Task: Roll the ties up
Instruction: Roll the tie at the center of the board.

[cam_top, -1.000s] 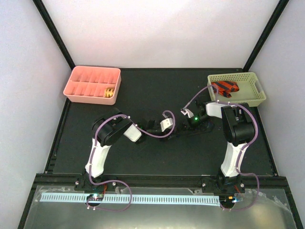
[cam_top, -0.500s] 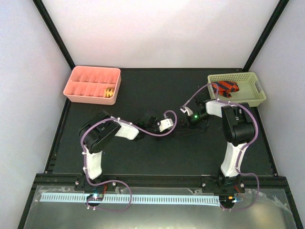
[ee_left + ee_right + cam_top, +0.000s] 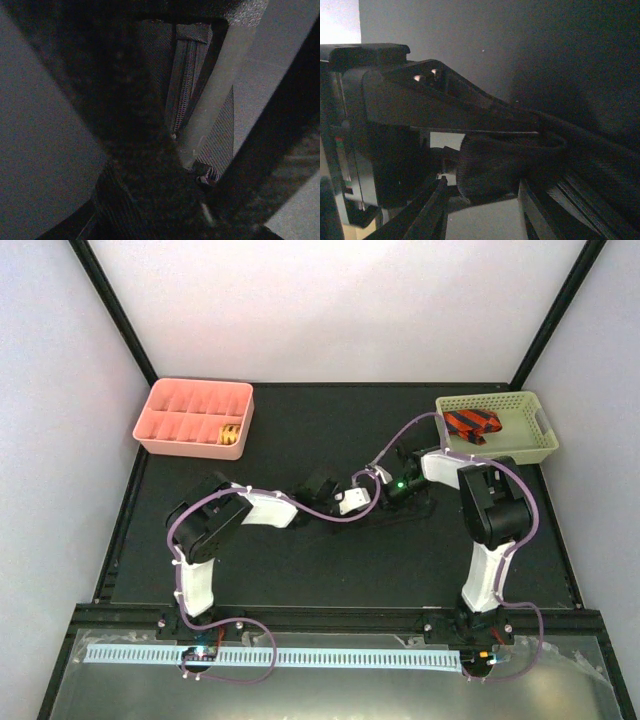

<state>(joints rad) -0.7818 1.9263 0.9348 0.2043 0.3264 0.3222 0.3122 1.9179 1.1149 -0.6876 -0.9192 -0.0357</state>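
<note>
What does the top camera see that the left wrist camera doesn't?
Only the top view shows the pink tray with a rolled tie in one slot, the basket holding a striped tie, and the whole left arm and right arm. Only the left wrist view shows the dark tie close up, with its zipper. Both show the left gripper. From the top, the dark tie is too hard to make out.

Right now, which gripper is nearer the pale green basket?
Right. The right gripper sits just front-left of the pale green basket; the left gripper is beside the right one, farther left of the basket.
</note>
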